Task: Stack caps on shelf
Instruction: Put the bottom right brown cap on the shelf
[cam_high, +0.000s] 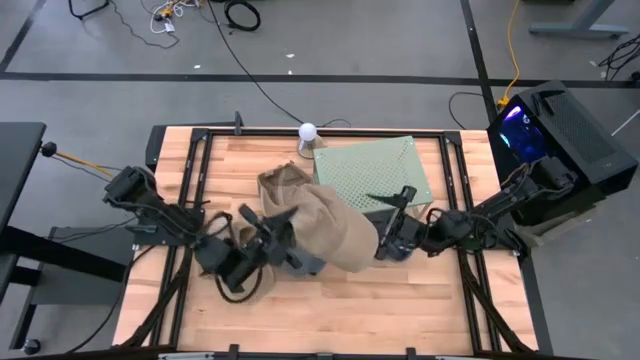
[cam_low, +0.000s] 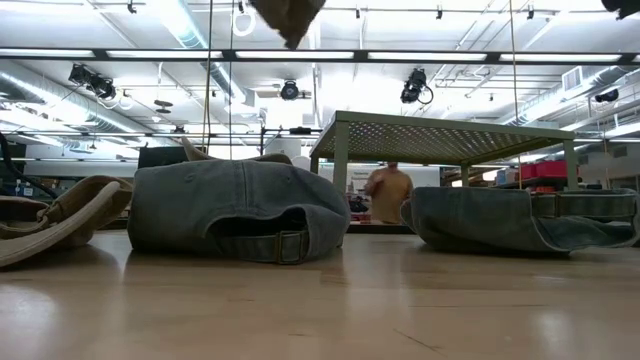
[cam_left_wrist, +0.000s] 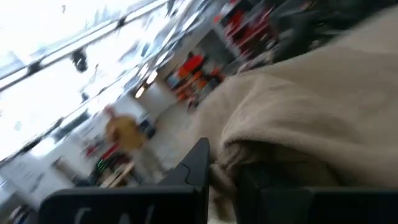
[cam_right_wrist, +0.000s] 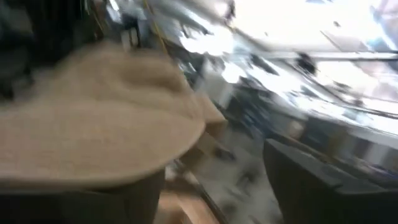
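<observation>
A tan cap (cam_high: 335, 232) hangs in the air between my two grippers; the low view shows only its lower tip (cam_low: 290, 15) at the top of the picture. My left gripper (cam_high: 272, 238) is shut on its left side. My right gripper (cam_high: 388, 238) is open at its right edge (cam_right_wrist: 93, 143). A second tan cap (cam_high: 280, 185) lies on the table beside the shelf (cam_high: 375, 170), a pale green perforated panel on thin legs (cam_low: 340, 155). Two blue-grey caps (cam_low: 235, 210) (cam_low: 520, 218) rest on the table. Another tan cap (cam_low: 50, 218) lies at the low view's left. My left gripper pinches a bunched fold of the tan cap's fabric (cam_left_wrist: 227, 163) between its two fingers (cam_left_wrist: 193, 171), coming from the table's left. The cap is lifted clear of the table and sags away from the fingers. My right gripper has one finger (cam_right_wrist: 134, 199) under the cap's edge; I cannot tell whether it touches.
A white ball on a stand (cam_high: 307, 131) sits at the table's far edge beside the shelf. A black box with blue light (cam_high: 560, 130) stands off the table's right side. A person (cam_low: 388, 192) stands in the room behind. Bare wood (cam_high: 400, 300) lies toward the near edge.
</observation>
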